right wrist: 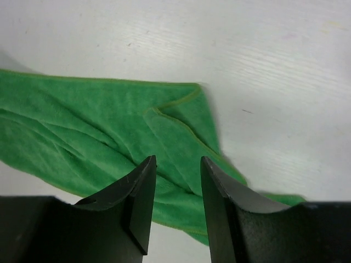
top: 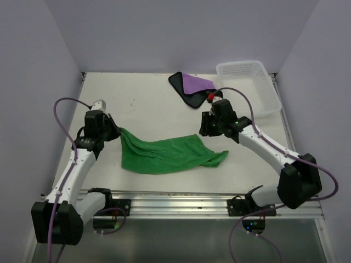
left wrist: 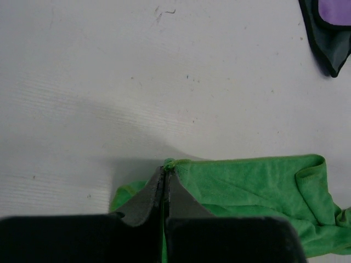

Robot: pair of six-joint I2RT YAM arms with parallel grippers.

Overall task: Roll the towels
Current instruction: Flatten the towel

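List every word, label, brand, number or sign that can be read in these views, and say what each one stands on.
None: no view shows any readable text.
The green towel, purple towel, white basket and table are unprinted.
The left arm and right arm show no legible label.

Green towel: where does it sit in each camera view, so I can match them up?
Top external: green towel lies centre frame, its left corner pinched in the left tool.
Left wrist: lower right, starting at the shut tool's tips.
Right wrist: left and centre, below the open right tool.
Shared landmark: purple towel, far side in top view, upper-right corner in left wrist; absent from right wrist.
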